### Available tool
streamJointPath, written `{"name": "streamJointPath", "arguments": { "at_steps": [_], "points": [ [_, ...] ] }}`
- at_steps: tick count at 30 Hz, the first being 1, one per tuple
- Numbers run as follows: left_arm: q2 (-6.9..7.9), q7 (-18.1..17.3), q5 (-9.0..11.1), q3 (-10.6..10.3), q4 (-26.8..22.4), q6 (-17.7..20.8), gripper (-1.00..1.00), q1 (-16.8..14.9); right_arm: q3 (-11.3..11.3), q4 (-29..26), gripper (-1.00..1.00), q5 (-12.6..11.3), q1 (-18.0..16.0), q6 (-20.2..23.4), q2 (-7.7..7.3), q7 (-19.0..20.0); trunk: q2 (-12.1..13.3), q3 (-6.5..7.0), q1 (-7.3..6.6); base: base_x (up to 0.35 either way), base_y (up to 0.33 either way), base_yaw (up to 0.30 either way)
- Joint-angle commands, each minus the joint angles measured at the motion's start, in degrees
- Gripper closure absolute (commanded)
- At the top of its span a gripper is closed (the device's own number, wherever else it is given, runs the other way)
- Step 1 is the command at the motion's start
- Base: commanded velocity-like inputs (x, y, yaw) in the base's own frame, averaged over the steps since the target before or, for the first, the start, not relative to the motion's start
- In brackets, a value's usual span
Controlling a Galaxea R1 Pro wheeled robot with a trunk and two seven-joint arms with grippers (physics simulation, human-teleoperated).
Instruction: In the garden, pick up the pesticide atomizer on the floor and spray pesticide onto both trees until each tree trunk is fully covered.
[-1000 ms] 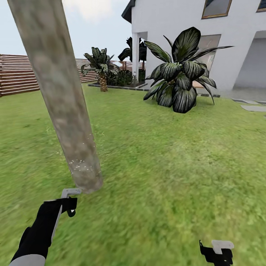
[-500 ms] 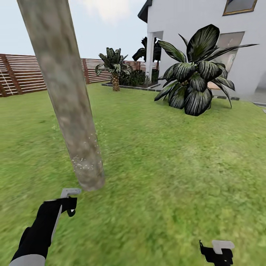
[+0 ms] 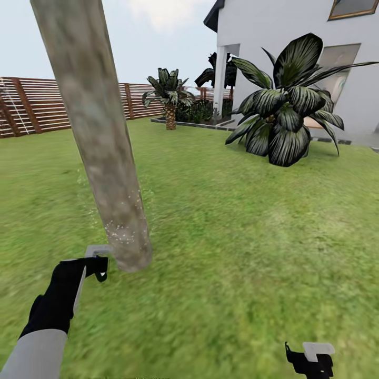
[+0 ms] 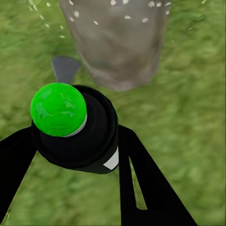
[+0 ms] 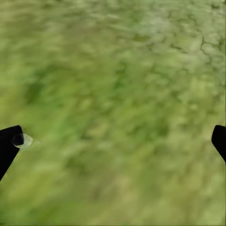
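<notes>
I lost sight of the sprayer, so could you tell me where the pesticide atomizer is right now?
The pesticide atomizer is clamped in the left gripper, low on the head view's left, right beside the base of the tree trunk.

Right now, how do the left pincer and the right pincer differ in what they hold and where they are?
The left pincer is shut on the pesticide atomizer; the right pincer is open and holds nothing. The left pincer sits close to the base of the tree trunk, which bears white specks low down; the right pincer hangs over bare grass, apart from the trunk. Both have black fingers.
</notes>
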Motion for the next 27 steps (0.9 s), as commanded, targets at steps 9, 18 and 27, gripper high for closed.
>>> {"name": "streamJointPath", "arguments": {
  "at_steps": [9, 18, 27],
  "points": [
    [1.57, -7.7, -0.5, -3.0, 0.4, 6.7, 1.0, -8.2, 0.0, 0.0, -1.0, 0.0, 0.0, 0.0, 0.0, 0.0, 0.0, -0.01, 0.0, 0.0, 0.0, 0.276],
    [1.64, -8.5, -0.4, -5.6, -0.3, 11.2, 1.0, -12.3, 0.0, 0.0, -1.0, 0.0, 0.0, 0.0, 0.0, 0.0, 0.0, -0.01, 0.0, 0.005, -0.006, 0.159],
    [1.64, -8.5, -0.4, -5.6, -0.5, 11.3, 1.0, -11.9, 0.0, 0.0, -1.0, 0.0, 0.0, 0.0, 0.0, 0.0, 0.0, -0.01, 0.0, 0.079, -0.233, 0.055]
  ]
}}
